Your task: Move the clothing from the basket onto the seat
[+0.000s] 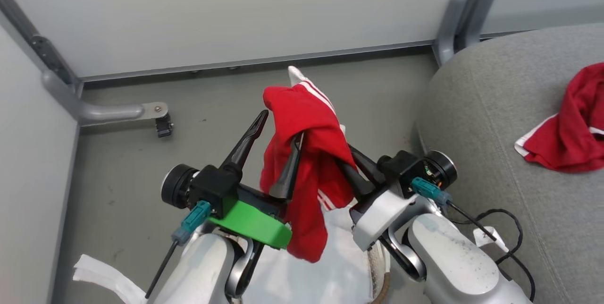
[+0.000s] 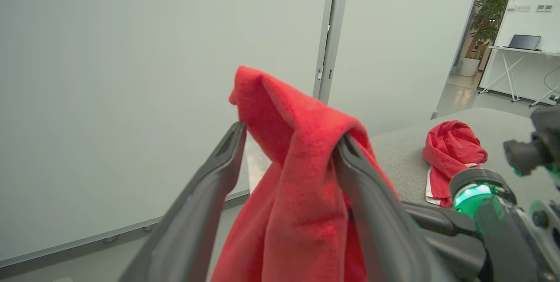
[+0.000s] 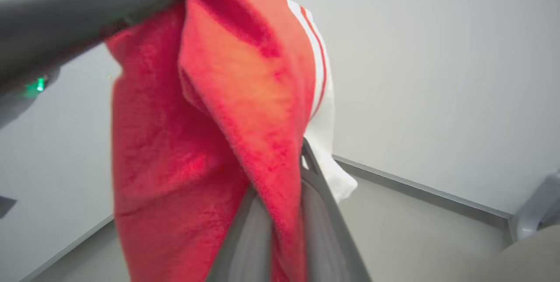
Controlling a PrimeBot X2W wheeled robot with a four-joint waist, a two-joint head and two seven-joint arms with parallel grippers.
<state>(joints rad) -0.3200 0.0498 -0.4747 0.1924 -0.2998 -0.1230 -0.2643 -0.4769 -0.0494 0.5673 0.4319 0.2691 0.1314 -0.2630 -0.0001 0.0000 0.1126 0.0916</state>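
Note:
One red garment (image 1: 306, 153) with white stripes hangs in the air between my two grippers, above the basket (image 1: 383, 285) with its white liner. My left gripper (image 1: 281, 126) is open, and the cloth drapes over its right finger (image 2: 350, 159). My right gripper (image 1: 347, 160) is shut on the garment's right side, and its fingers (image 3: 315, 203) pinch a red fold (image 3: 210, 111). A second red garment (image 1: 566, 124) lies crumpled on the grey seat (image 1: 495, 120) at the right, and the left wrist view has it too (image 2: 453, 150).
Pale partition walls close the far side and the left, with a metal foot (image 1: 118, 113) and a grey post (image 1: 453, 21) on the grey floor. A white strap (image 1: 94, 271) lies at the lower left. A black cable (image 1: 509, 228) loops beside my right forearm.

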